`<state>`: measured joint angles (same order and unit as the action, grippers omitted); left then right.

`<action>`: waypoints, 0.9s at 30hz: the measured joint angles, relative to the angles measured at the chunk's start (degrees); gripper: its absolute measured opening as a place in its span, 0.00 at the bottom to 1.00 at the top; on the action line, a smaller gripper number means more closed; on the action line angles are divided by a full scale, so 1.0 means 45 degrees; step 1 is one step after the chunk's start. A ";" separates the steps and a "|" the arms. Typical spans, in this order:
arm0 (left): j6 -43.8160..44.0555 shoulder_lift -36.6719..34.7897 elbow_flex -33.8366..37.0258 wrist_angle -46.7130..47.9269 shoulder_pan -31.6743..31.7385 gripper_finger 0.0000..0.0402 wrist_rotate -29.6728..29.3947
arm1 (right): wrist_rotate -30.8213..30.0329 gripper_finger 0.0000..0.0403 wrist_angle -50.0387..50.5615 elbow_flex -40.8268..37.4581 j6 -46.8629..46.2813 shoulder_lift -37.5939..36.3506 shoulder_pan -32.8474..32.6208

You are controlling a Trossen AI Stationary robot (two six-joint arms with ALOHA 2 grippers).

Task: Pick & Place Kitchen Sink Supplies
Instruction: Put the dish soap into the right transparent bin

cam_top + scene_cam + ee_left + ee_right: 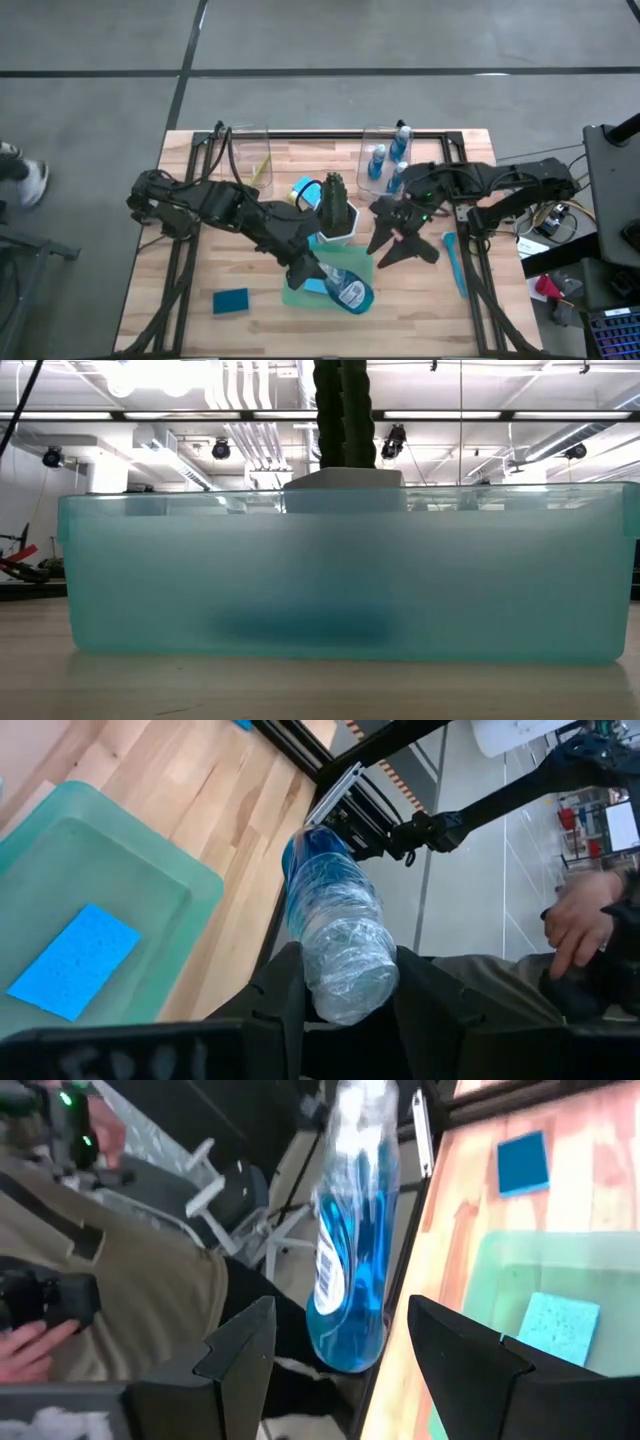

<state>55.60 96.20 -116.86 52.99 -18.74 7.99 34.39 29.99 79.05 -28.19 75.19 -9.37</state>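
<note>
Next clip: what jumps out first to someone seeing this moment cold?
The left gripper holds a clear bottle of blue liquid above the green tray, where a blue sponge lies. Just behind stands the dark green plant in its white pot, with the open right gripper beside it. Another blue sponge lies alone near the table's front left.

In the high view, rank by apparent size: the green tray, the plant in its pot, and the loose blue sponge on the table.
1. green tray, though partly covered
2. plant
3. blue sponge
</note>
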 joint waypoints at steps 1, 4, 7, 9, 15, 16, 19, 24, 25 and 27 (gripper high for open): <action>-0.0021 0.0000 0.0000 0.0001 0.0000 0.29 -0.0001 | -0.0003 0.56 0.0043 0.0000 0.0085 0.0133 -0.0098; -0.0207 0.0000 0.0000 0.0005 0.0004 0.29 0.0097 | -0.0008 0.56 0.0032 0.0000 0.0326 0.0578 -0.0426; -0.0326 0.0000 0.0000 -0.0001 0.0034 0.29 0.0453 | 0.0009 0.56 -0.0097 -0.0009 0.0289 0.1100 -0.0667; -0.0466 0.0000 -0.0015 0.0001 0.0034 0.29 0.0629 | 0.0014 0.56 -0.0185 -0.0023 0.0209 0.1425 -0.0806; -0.0794 -0.0005 -0.0029 -0.0013 0.0049 0.29 0.0606 | 0.0081 0.56 -0.1222 -0.0024 -0.0019 0.2261 -0.1215; -0.0889 -0.0005 -0.0029 -0.0009 0.0057 0.29 0.0483 | 0.0114 0.56 -0.1405 -0.0024 -0.0137 0.2345 -0.1301; -0.1059 -0.0011 -0.0029 -0.0013 0.0058 0.29 0.0361 | 0.0282 0.56 -0.1792 -0.0024 -0.0424 0.2517 -0.1490; -0.1364 -0.0058 -0.0063 -0.0269 0.0070 0.29 -0.0048 | 0.0099 0.56 -0.2315 -0.0024 -0.1017 0.2523 -0.1788; -0.1410 -0.0087 -0.0063 -0.0369 0.0082 0.29 -0.0183 | 0.0035 0.56 -0.2355 -0.0024 -0.1056 0.2523 -0.1816; -0.1463 -0.0102 -0.0063 -0.0517 0.0118 0.29 -0.0314 | 0.0025 0.56 -0.2361 -0.0024 -0.1135 0.2520 -0.1816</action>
<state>49.02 95.74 -117.14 50.66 -18.21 6.58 34.50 19.37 78.94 -33.30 86.53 -17.55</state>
